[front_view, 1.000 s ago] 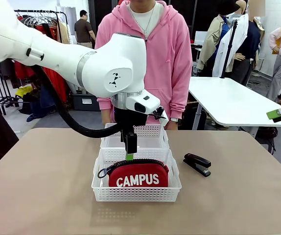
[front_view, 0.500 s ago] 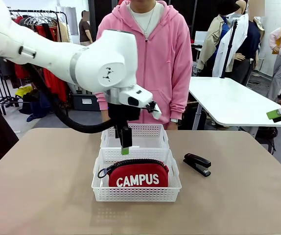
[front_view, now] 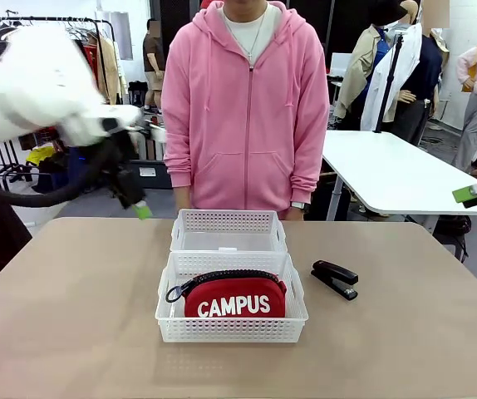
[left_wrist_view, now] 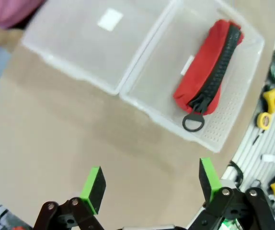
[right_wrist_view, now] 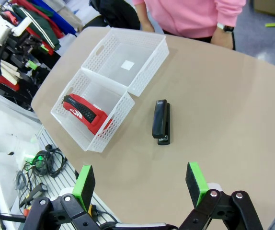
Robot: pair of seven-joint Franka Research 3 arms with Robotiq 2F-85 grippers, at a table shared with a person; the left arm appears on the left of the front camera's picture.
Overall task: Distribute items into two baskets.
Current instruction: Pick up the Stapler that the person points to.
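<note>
With the pouch (front_view: 233, 298) sitting in the near basket (front_view: 230, 331), I'm holding the left gripper (left_wrist_view: 149, 182) and right gripper (right_wrist_view: 140, 184) spread wide and empty, readying for the stapler (front_view: 335, 278).

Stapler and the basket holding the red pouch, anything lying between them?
No, just bare table between the stapler and that basket, in the front view.

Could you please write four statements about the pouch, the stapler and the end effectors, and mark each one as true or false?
1. The red pouch lies in the basket nearer the robot. True.
2. The stapler lies in a basket. False: it lies on the table, right of the baskets.
3. The left end effector is open and holds nothing. True.
4. The right end effector grips the stapler. False: it is open, above the table.
</note>
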